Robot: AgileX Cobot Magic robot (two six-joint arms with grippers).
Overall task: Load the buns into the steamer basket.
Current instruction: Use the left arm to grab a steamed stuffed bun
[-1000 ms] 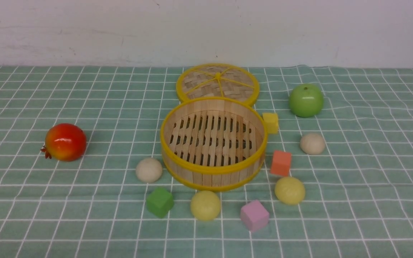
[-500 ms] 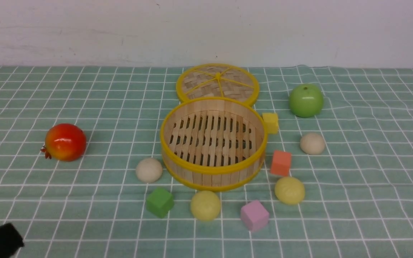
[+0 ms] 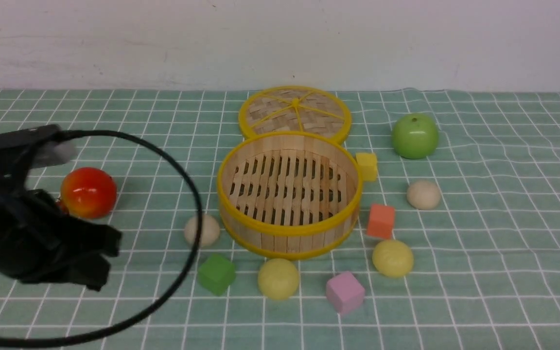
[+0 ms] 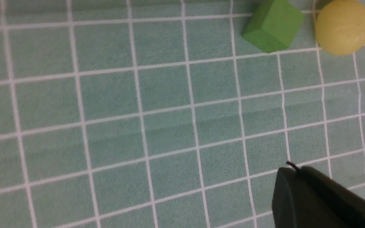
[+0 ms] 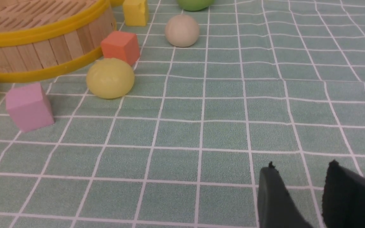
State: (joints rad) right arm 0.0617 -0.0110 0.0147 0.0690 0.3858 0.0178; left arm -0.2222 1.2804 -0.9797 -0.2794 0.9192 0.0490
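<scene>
The right jaws are nearest, open a little and holding nothing. The left jaws hang low at the near left, and they are shut on nothing. A black cable loops past them and crosses in front of the left cream bun. I think it could snag and roll that bun away. The green cube sits just beside the near yellow bun, so I might bump it or grab the wrong thing. The right yellow bun and far cream bun also lie on the tabletop, outside the empty steamer basket. Round buns can slip.
</scene>
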